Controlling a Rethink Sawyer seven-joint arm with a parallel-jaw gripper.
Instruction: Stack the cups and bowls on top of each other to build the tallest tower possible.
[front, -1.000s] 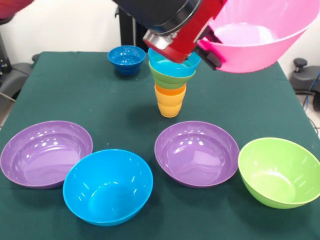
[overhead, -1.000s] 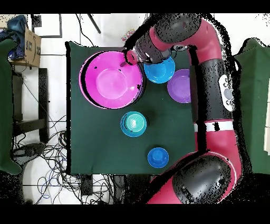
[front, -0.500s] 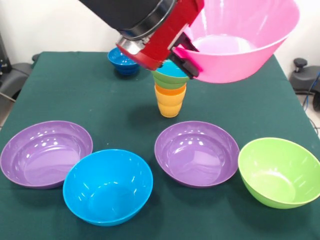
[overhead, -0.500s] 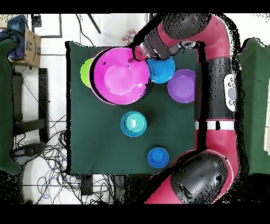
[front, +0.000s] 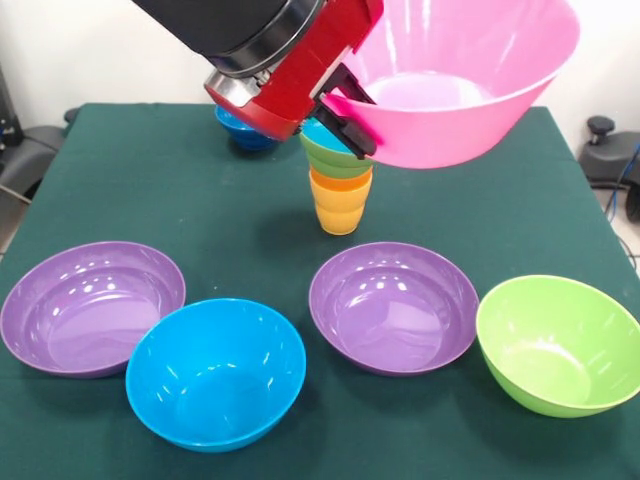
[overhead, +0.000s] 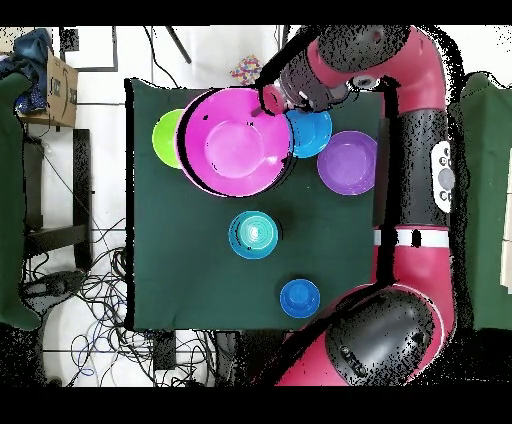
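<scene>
Gripper (front: 345, 118) has its jaws clamped on the near rim of the large pink bowl (front: 470, 90), holding it in the air, tilted, mouth up. In the overhead view the pink bowl (overhead: 235, 142) hangs over the far part of the table (overhead: 200, 280), covering one of the large bowls beneath it; the gripper (overhead: 268, 100) sits at the bowl's rim.

Tower (front: 340, 180) stands on the table (front: 150, 200) well behind the gripper: orange and yellow-orange cups (front: 340, 205) at the bottom, small green bowl (front: 335, 160) above them, light blue bowl (front: 318, 135) on top, mostly hidden behind the gripper and pink bowl. From above the tower (overhead: 254, 234) reads as a light blue disc, clear of the pink bowl.

Small dark blue bowl (front: 235, 130) sits behind the arm, partly hidden; overhead it (overhead: 300, 298) is alone near the robot's base.

Front row on the table, front view, left to right:
- large purple bowl (front: 92, 305)
- large blue bowl (front: 215, 372), touching or just beside the first purple one
- second purple bowl (front: 393, 305)
- large green bowl (front: 560, 343), just beside the second purple bowl

All four upright, mouths up, empty
</scene>
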